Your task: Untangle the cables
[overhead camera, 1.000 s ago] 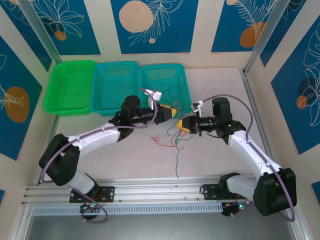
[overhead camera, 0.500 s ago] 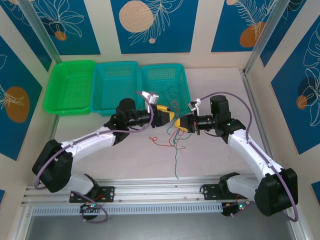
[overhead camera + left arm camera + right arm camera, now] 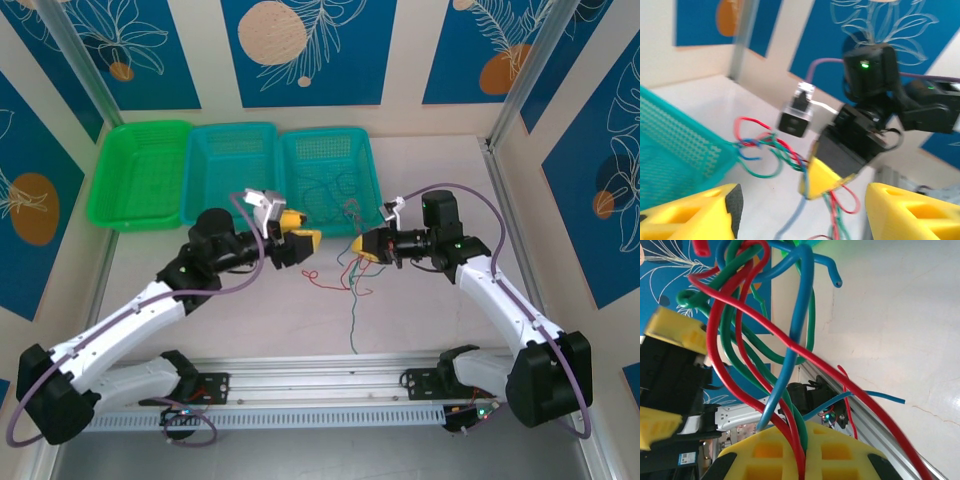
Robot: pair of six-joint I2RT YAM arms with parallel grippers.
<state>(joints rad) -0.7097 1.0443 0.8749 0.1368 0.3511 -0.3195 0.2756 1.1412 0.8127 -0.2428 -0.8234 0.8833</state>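
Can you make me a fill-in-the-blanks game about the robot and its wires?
The right gripper is ___ on the cables.
The left gripper holds nothing, and its fingers are wide ___.
The basket farthest left is coloured ___.
Missing words: shut, open, green.

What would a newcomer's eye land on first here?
The tangle of red, green and blue cables at mid-table, one end pinched in the right hand. The left hand faces it, open. Along the back wall sit a green basket and two teal baskets.
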